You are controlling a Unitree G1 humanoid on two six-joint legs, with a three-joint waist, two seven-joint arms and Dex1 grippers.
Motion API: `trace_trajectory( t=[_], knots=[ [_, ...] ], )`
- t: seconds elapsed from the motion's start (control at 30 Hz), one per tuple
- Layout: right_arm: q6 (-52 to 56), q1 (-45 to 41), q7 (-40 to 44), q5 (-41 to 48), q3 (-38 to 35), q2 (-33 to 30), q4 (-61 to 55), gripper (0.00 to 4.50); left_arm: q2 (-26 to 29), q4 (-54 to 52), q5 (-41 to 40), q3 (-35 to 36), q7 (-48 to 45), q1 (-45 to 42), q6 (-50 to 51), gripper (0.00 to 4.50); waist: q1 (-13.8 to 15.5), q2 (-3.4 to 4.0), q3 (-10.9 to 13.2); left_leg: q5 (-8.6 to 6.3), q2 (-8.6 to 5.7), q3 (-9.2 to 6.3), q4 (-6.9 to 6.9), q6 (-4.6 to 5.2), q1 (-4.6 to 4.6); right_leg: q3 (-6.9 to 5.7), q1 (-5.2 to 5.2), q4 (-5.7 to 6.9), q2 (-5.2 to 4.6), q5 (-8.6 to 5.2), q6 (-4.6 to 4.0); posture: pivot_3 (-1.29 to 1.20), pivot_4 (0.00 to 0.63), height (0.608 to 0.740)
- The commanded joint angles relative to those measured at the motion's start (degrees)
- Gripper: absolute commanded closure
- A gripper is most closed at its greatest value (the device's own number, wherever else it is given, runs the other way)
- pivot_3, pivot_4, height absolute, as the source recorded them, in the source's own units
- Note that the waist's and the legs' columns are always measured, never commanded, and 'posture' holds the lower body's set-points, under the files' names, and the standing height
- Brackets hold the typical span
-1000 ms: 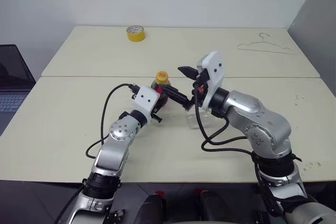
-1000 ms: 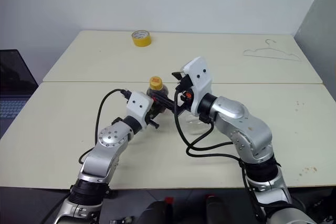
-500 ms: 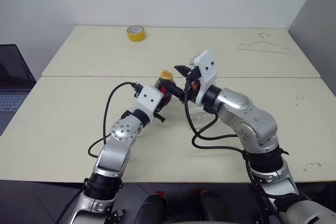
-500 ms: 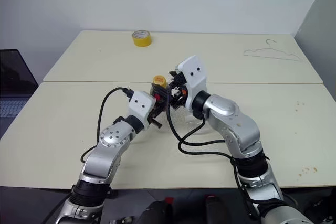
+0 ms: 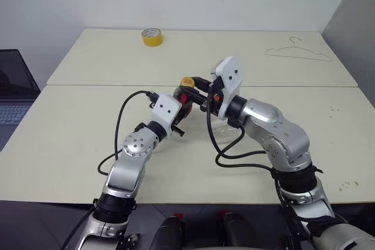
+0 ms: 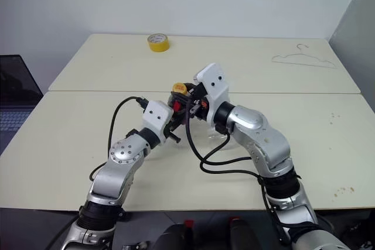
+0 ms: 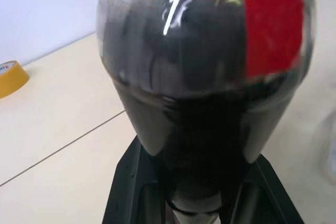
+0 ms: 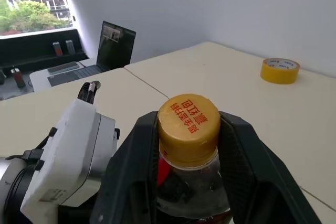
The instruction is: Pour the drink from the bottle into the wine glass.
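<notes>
The left gripper (image 5: 183, 105) is clamped on the body of the bottle (image 5: 185, 93), holding it up off the table (image 5: 70, 139) near the seam between the two tabletops. In the left wrist view the two black fingers (image 7: 128, 182) rise on either side of the bottle's bulbous belly, pressed against it. The right gripper (image 8: 189, 145) sits at the bottle's top, its fingers (image 8: 131, 166) flanking the yellow cap (image 8: 189, 125) and closed in against its sides.

The bottle is clear plastic and holds the drink (image 7: 199, 108), a dark, nearly black liquid that fills most of the body. A red label (image 7: 273, 22) runs around its upper part, and the same red shows just below the cap in the right wrist view. The cap is on. Red characters are printed on the cap's top face, but I cannot read them.

The wine glass (image 5: 224, 126) stands on the table just to the right of the bottle, beneath the right forearm and partly hidden by it; whether anything is in it cannot be told.

Far back on the rear tabletop lies a yellow tape roll (image 5: 151, 37), with small printing on its side too small to read. A wire hanger (image 5: 297, 52) lies at the far right, and a laptop (image 5: 13, 95) stands open beyond the table's left edge.
</notes>
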Motion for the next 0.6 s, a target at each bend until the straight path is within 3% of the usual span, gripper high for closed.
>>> trace_trajectory(
  t=[0.03, 0.37, 0.6],
  knots=[
    [-4.12, 0.39, 7.91, 3.26, -1.42, -3.17, -4.65, 3.23, 2.19, -4.27, -5.03, 3.2, -4.99, -2.19, 1.69, 3.74, -0.01, 0.01, 0.0, 0.0, 0.0, 0.0, 0.0, 0.0, 0.0, -0.01, 0.01, -0.01, 0.0, 0.0, 0.0, 0.0, 0.15, 0.74],
    [-11.19, -2.22, 27.54, 8.37, -1.55, -11.93, -4.8, 3.23, 12.73, -4.94, -26.15, 8.82, -25.45, -4.08, 14.5, 3.79, -0.25, 0.03, 0.03, -0.02, 0.03, -0.01, -0.03, 0.03, 0.02, -0.04, 0.02, -0.01, 0.02, 0.0, 0.0, 0.0, 0.15, 0.74],
    [-11.91, -0.75, 32.49, 8.39, -0.79, -13.9, -3.58, 3.23, 14.19, -6.81, -34.6, 10.52, -26.97, -3.77, 21.39, 3.81, -0.11, 0.04, 0.04, -0.02, 0.03, -0.05, 0.01, 0.04, 0.02, -0.04, 0.04, -0.02, 0.01, -0.01, 0.0, 0.0, 0.15, 0.74]
  ],
)
